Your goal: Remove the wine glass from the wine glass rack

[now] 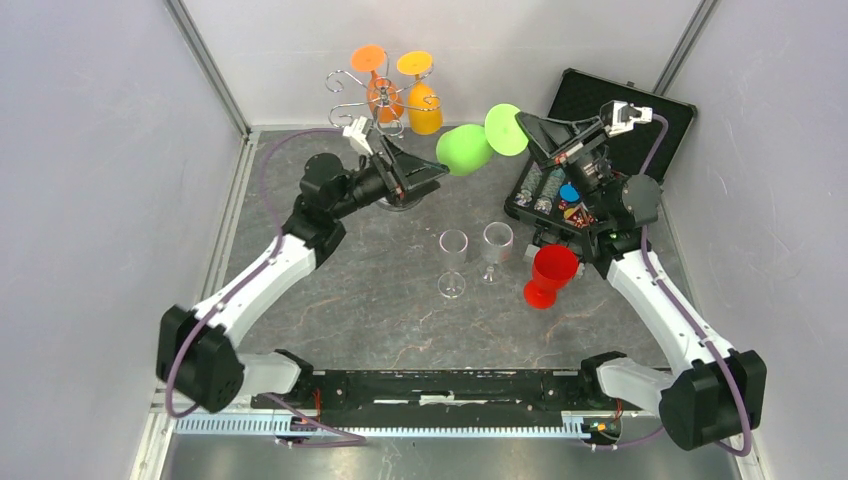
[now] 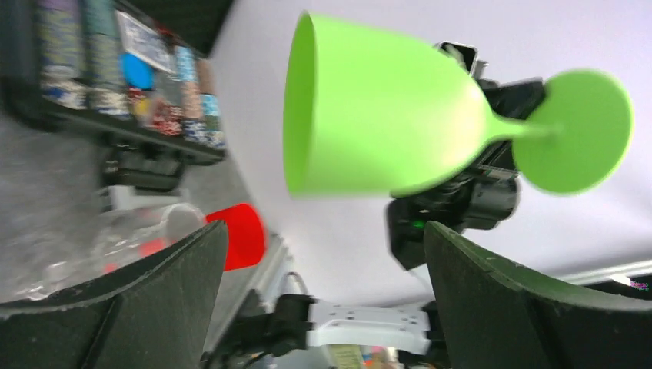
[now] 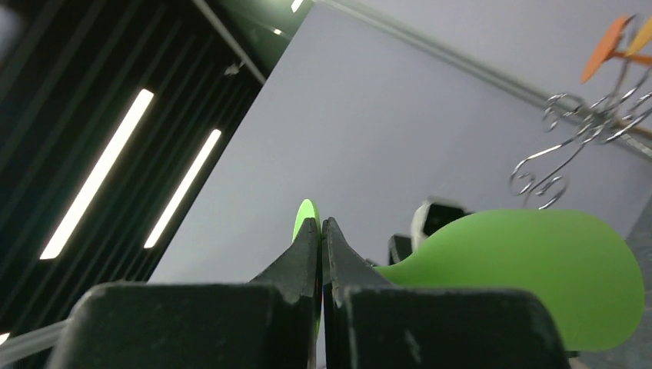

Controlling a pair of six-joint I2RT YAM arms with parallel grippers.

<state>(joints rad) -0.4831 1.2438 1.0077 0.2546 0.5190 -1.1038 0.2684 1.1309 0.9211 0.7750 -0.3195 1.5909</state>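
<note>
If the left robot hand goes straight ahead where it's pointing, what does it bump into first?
Most likely the green wine glass: its bowl hangs sideways right ahead of the left gripper's open fingers, held up by the right gripper. How close it is, is hard to judge.

Site notes: you worked in a lab test cell. Plain white panel walls (image 1: 90, 150) on aluminium framing posts (image 1: 208, 65) boxed in a grey mottled tabletop (image 1: 380, 290); long ceiling strip lights (image 3: 98, 173) ran overhead.
</note>
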